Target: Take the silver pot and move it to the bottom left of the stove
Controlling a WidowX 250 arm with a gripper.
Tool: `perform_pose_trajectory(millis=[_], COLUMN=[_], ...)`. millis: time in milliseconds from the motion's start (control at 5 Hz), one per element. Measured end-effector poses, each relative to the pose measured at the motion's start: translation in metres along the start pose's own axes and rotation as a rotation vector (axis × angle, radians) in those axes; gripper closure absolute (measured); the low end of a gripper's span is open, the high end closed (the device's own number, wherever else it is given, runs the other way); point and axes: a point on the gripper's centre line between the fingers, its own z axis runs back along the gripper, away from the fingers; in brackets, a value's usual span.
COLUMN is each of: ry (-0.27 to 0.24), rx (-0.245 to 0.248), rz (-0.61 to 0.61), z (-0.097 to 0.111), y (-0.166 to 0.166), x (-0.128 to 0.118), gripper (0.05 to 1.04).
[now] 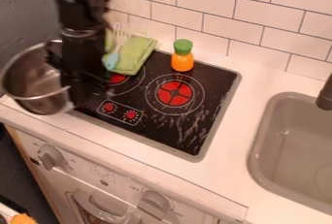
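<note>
A: Report the position of the pot (31,80).
B: Far left, outside the left edge of the stove (217,77) and near its bottom left corner. The open top is uppermost. Whether the base bears on the counter (262,80) or is raised cannot be determined.

A: State of the gripper (76,92)?
B: Located at the right side of the pot, overlapping the rim in the view. Degree of opening: cannot tell. Grip on the pot: held by the rim.

A: Any obstruction at the target?
B: The gripper hides part of the left edge and the bottom left corner. Next to the right, the cloth (137,56) lies at the top edge, and the two dials (120,111) sit along the bottom edge. Further right are the right burner (175,93) and, at the top edge, the bottle (183,60). The sink (255,145) is last, beyond the right edge.

A: Completion status?
B: Partial, in my judgement. The pot is close to the specified corner but appears to lie mainly outside the stove. Remaining steps: shift the pot right onto the bottom left corner, seat it level, release, withdraw.

A: Caution?
B: Insufficient travel could leave the base straddling the left edge.
</note>
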Motion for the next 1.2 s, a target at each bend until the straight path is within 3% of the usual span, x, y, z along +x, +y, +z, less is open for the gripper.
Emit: perform_pose_trajectory(millis=[400,600,800,1000,1200], ry=[0.036,0.030,0.059,0.059,0.065], rx=[-0.008,0.001,0.015,0.017,-0.002], rz=[0.041,0.006,-0.008,0.000,-0.003], z=[-0.013,-0.015,-0.018,-0.015,-0.015], y=[0.012,0.001,-0.004,-0.002,-0.005], x=[0.015,0.035,0.041,0.043,0.043], gripper=[1.003,1.003,0.983,0.787,0.491])
